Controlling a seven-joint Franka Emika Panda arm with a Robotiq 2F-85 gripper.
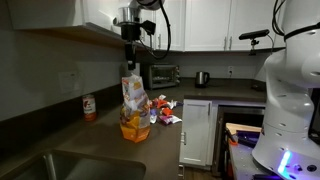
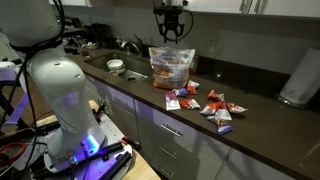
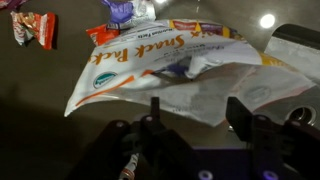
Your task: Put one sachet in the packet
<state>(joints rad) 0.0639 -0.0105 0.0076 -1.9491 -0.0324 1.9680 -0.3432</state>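
The packet [image 1: 133, 110] is a tall crinkly clear bag with white and orange print. It stands upright on the dark counter and shows in both exterior views [image 2: 170, 65]. In the wrist view it fills the middle [image 3: 180, 75]. My gripper [image 1: 130, 62] hangs straight above the packet's top, a little clear of it [image 2: 172, 34]. Its jaws [image 3: 197, 112] are open with nothing between them. Several small sachets [image 1: 165, 112] lie on the counter beside the packet [image 2: 215, 108]. A red one [image 3: 30, 28] and a purple one [image 3: 120, 10] show at the top of the wrist view.
A small red-labelled can [image 1: 89, 108] stands by the wall near the packet. A sink [image 2: 118, 66] and a toaster oven [image 1: 163, 74] sit further along the counter. Wall cabinets [image 1: 90, 15] hang close beside the arm. The counter's front edge [image 2: 200, 125] runs near the sachets.
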